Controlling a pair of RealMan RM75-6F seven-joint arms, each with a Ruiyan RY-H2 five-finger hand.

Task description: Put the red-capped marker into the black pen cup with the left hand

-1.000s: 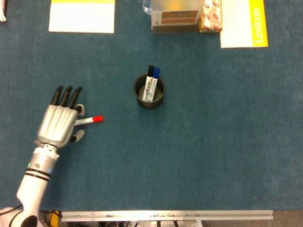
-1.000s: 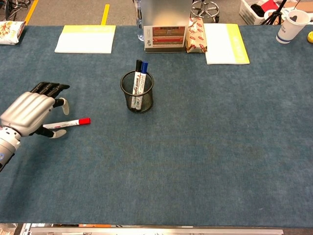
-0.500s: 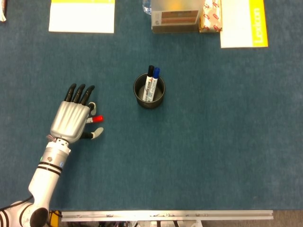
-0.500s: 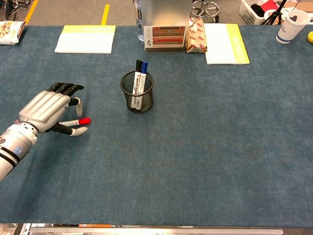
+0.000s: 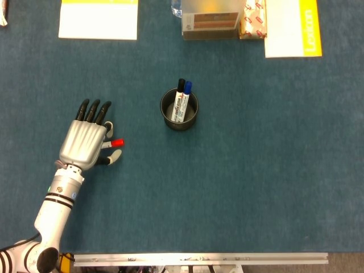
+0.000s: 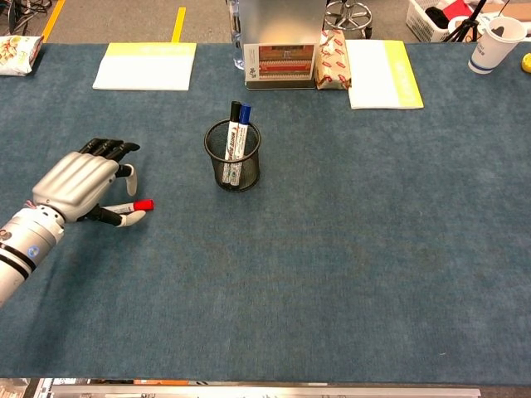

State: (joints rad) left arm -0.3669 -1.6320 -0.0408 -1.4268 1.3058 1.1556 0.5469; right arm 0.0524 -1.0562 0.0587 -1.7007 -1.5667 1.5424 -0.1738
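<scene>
1. My left hand sits palm-down over the red-capped marker near the desk's left edge. A second ago only its fingers reached the marker's barrel; now it covers most of the barrel.
2. The thumb has curled in under the cap end. Thumb and index finger stand open on either side of the marker; the grip has not closed yet. The marker looks to be still flat on the desk.
3. Means: the reach is done and I'm at the grasp. Lift comes next.
4. The black pen cup is toward the desk's middle, well apart, with two markers already in it.
5. Right hand not visible.
</scene>
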